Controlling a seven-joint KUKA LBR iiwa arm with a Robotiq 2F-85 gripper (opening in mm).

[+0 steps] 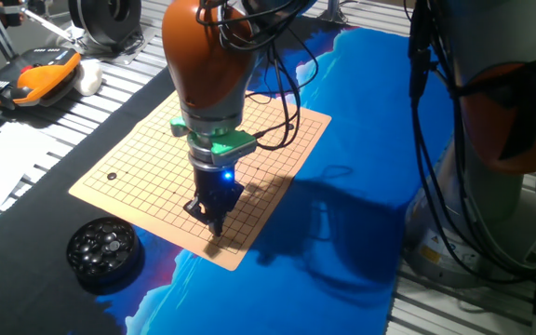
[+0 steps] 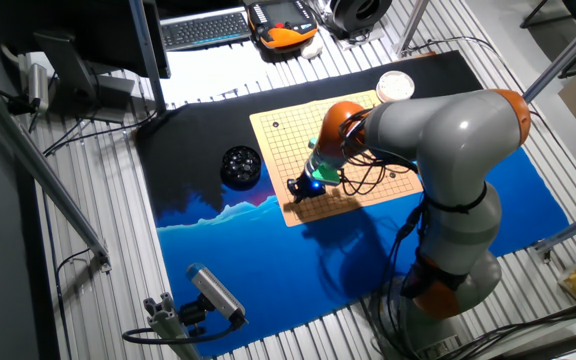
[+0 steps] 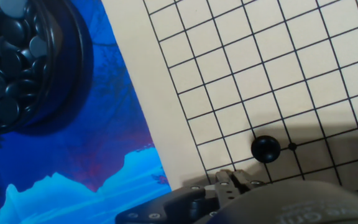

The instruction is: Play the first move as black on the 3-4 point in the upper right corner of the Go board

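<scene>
The tan Go board (image 1: 156, 172) lies on the blue and black mat; it also shows in the other fixed view (image 2: 368, 135). In the hand view a black stone (image 3: 266, 149) lies on a line crossing of the board (image 3: 291, 68), one crossing left of a star point and close to the board's edge. My gripper (image 1: 217, 226) hangs over the board's near corner, its fingers (image 3: 227, 179) drawn together just short of the stone. In the other fixed view the gripper (image 2: 298, 188) is at the board's near edge.
A round black bowl of black stones (image 1: 105, 249) stands on the mat off the board's corner, also in the hand view (image 3: 17, 62) and the other fixed view (image 2: 240, 165). Another dark stone (image 1: 112, 176) sits near the board's left corner. A white bowl (image 2: 395, 86) stands at the far side.
</scene>
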